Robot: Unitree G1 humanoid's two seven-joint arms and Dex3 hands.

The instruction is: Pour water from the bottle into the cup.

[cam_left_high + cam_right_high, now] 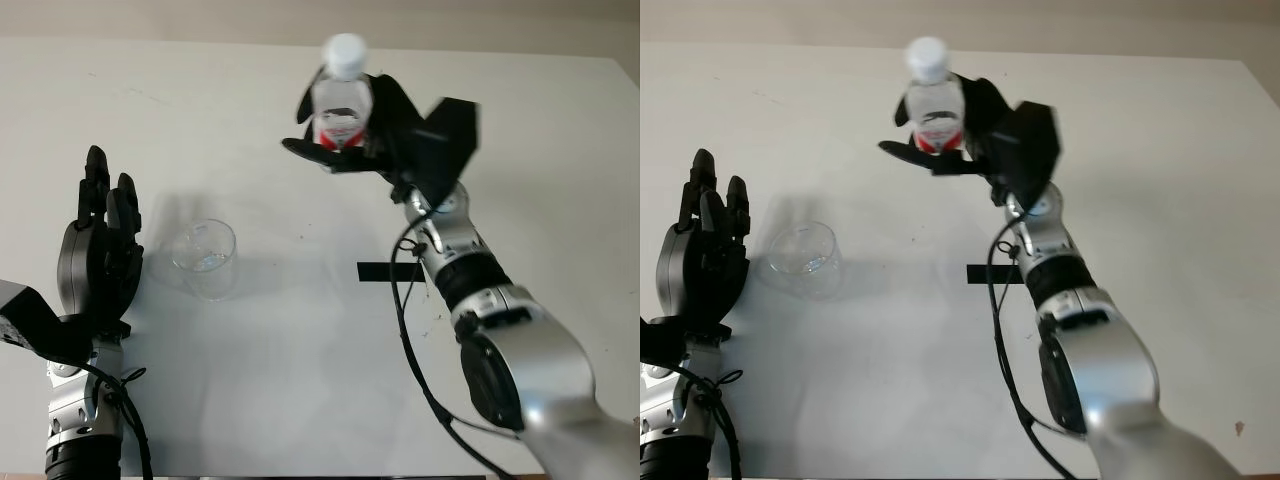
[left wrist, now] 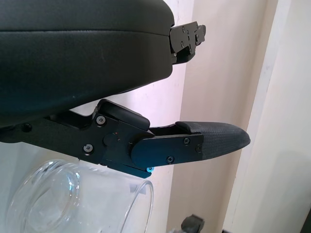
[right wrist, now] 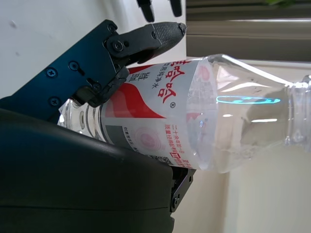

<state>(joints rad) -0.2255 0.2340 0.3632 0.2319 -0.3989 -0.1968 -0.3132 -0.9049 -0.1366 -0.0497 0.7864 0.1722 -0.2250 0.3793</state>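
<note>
A clear plastic water bottle (image 1: 342, 100) with a white cap and a red-and-white label is held upright above the table, at the far middle. My right hand (image 1: 355, 130) is shut on the bottle, its fingers (image 3: 146, 36) wrapped around the label (image 3: 165, 121). The clear plastic cup (image 1: 205, 258) stands upright on the white table (image 1: 300, 360), left of centre, well apart from the bottle. My left hand (image 1: 100, 245) is open, just left of the cup, its fingers clear of the cup's rim (image 2: 73, 194).
A short strip of black tape (image 1: 388, 271) lies on the table beside my right forearm. The table's far edge (image 1: 150, 40) meets a beige wall behind the bottle.
</note>
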